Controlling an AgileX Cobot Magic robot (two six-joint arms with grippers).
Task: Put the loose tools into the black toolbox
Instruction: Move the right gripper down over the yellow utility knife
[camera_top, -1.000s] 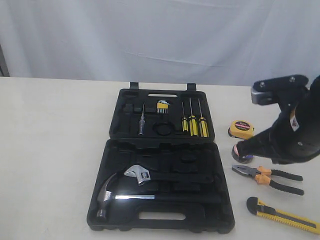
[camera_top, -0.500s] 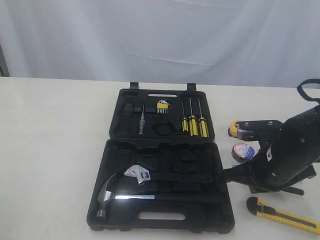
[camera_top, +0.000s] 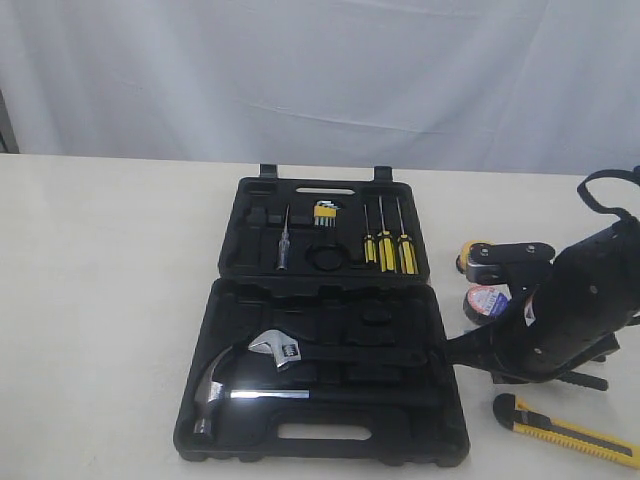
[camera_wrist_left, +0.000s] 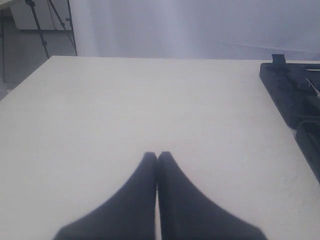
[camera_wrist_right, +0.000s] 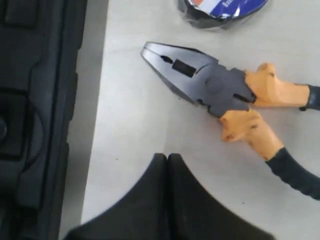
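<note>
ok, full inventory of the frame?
toolbox: 1, black, open on table
hammer: 1, steel, lower half
adjustable wrench: 1, steel, beside hammer
screwdrivers: 3, yellow-black, lid
slim screwdriver: 1, silver-grey, lid
hex keys: 1 set, yellow, lid
tape measure: 1, yellow, right of lid
tape roll: 1, dark, right of toolbox
pliers: 1, orange-black handles, beside toolbox
utility knife: 1, yellow-black, front right
left end effector: 1, black, shut, over table
right end effector: 1, black, shut, by pliers
</note>
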